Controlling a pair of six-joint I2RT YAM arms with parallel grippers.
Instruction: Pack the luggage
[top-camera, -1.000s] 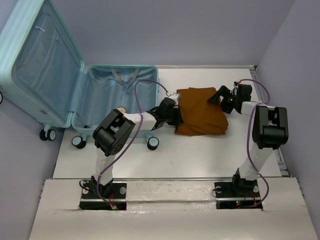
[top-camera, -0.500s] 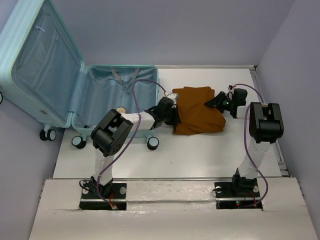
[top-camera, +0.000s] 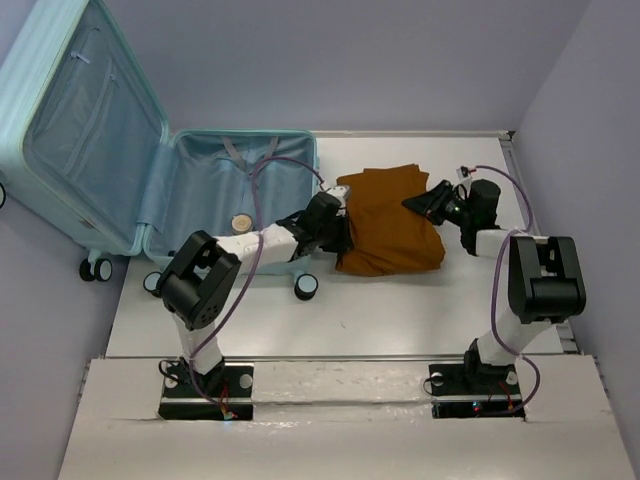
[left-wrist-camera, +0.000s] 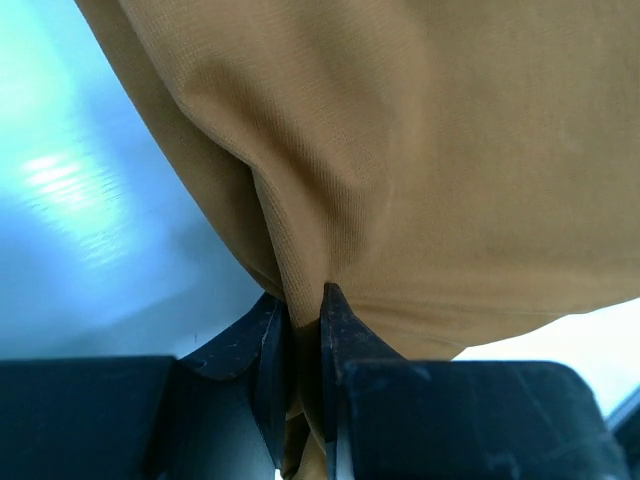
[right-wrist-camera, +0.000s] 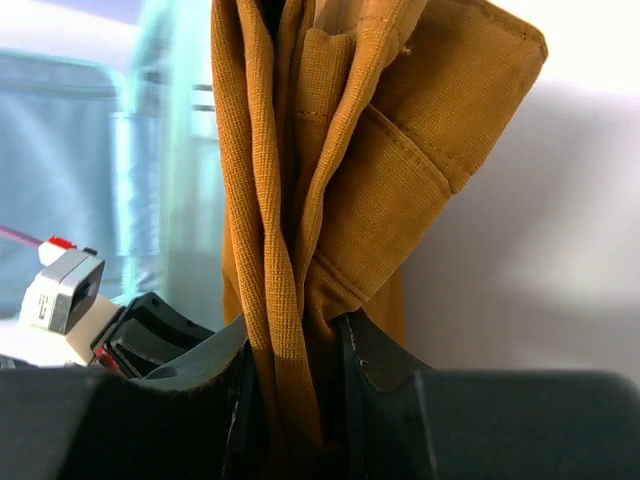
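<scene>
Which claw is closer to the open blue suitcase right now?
Left. The left claw grips the brown garment right beside the suitcase; the right claw pinches the garment's far side.

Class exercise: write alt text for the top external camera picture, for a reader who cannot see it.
Two robot arms hold a folded mustard-brown fabric garment between them over a white table, the left gripper pinching its left edge and the right gripper its right edge. Left of it lies an open pale aqua hard-shell suitcase, lid raised.
</scene>
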